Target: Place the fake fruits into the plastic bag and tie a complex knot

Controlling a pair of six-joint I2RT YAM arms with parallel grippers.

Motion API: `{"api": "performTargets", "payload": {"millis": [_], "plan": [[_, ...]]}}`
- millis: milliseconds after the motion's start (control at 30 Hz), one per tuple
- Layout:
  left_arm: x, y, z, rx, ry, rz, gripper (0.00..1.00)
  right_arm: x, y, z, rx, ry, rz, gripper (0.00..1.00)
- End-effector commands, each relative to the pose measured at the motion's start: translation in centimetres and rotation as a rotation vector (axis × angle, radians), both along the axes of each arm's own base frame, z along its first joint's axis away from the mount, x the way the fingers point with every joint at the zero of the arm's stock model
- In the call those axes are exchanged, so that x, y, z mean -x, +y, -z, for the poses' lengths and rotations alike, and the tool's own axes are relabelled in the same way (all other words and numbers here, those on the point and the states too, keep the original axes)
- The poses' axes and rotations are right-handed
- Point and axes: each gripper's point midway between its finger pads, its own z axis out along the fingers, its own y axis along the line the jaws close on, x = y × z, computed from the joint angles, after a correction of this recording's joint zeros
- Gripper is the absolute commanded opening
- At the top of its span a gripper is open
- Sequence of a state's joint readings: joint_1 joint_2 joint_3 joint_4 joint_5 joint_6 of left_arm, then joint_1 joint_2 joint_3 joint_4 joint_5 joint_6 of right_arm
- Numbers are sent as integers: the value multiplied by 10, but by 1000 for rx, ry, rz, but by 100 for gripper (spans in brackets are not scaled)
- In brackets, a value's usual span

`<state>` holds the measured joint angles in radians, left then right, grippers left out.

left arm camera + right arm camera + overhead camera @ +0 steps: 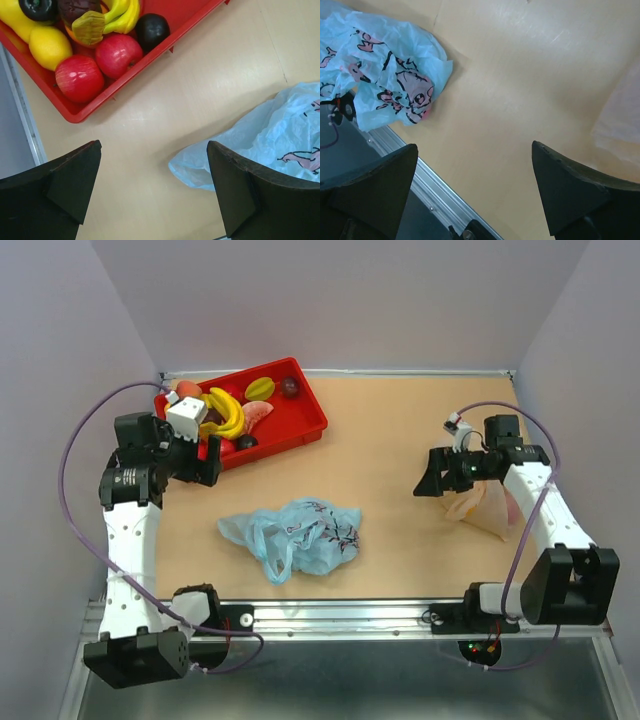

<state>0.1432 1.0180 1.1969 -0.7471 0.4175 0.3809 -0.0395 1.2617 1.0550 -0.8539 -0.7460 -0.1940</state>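
The fake fruits (232, 412) lie in a red tray (300, 425) at the back left: a banana bunch, starfruit, dark plums and red pieces. The left wrist view shows red apples (119, 54), a yellow fruit (49, 46) and a dark plum (152, 30). The light-blue plastic bag (295, 532) lies crumpled and flat in the table's front middle; it also shows in the left wrist view (280, 135) and the right wrist view (385, 75). No knot shows. My left gripper (206, 464) (155, 190) is open and empty beside the tray's near corner. My right gripper (427, 482) (475, 190) is open and empty, right of the bag.
A pale orange-beige bag (487, 505) lies under my right arm; its edge shows in the right wrist view (622, 120). The metal rail (330, 612) runs along the table's front edge. Walls close in the left, right and back sides.
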Motion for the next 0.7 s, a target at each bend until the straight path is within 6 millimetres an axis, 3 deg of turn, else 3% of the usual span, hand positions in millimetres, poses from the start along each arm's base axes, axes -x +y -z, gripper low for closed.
{"api": "performTargets", "payload": {"millis": [0, 233, 333, 433, 500, 667], "plan": [[12, -25, -16, -42, -71, 150, 99, -3, 17, 18, -53, 50, -51, 100], [51, -72, 15, -93, -31, 479, 99, -13, 53, 61, -13, 151, -97, 100], [55, -78, 33, -107, 5, 526, 99, -23, 72, 73, 5, 169, -122, 98], [66, -87, 64, -113, 99, 600, 99, -31, 90, 86, 16, 193, -147, 96], [71, -90, 75, -120, 119, 628, 99, -28, 102, 99, 30, 227, -178, 95], [74, -104, 81, -144, 104, 701, 99, -24, 122, 115, 52, 264, -204, 94]]}}
